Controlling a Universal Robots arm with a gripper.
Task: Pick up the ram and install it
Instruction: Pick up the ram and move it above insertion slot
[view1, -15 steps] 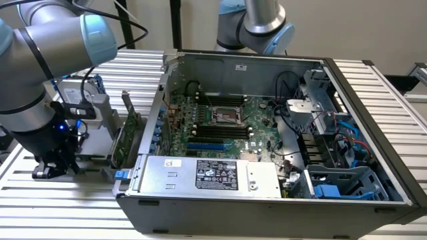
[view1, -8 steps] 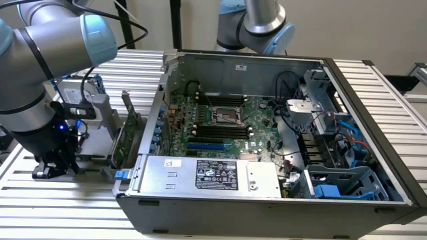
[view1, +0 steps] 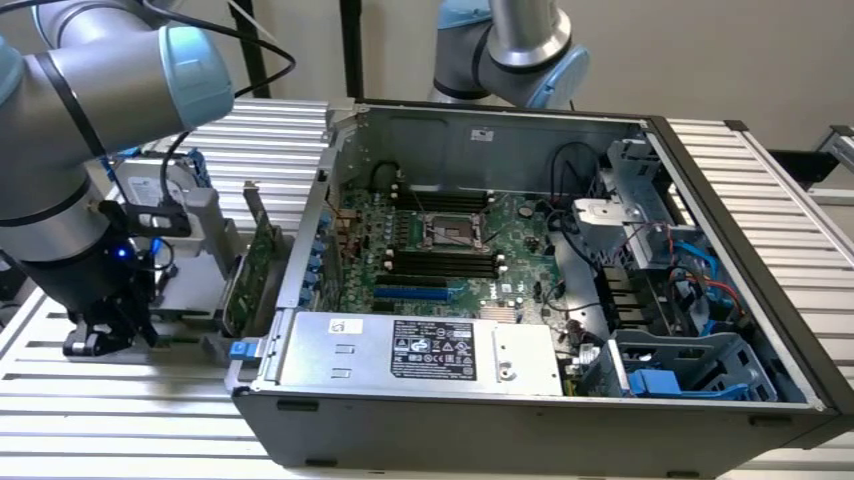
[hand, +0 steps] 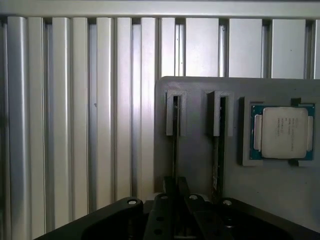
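In the wrist view a grey holder (hand: 195, 165) carries two narrow slots. A ram stick (hand: 175, 131) stands edge-on in one slot, and a second thin stick (hand: 218, 150) stands in the slot beside it. My gripper (hand: 176, 189) is closed on the middle of the first ram stick, in line with it. The exterior view places my gripper (view1: 100, 335) low over the holder, on the table at that view's left, outside the computer case. The black memory slots (view1: 430, 262) lie on the motherboard inside the open case.
A processor chip (hand: 282, 132) sits in a recess of the holder next to the sticks. A large green expansion card (view1: 254, 272) stands upright between the holder and the case wall (view1: 314, 235). A second arm (view1: 514, 50) stands behind the case. The ribbed aluminium table (hand: 75, 125) surrounds the holder.
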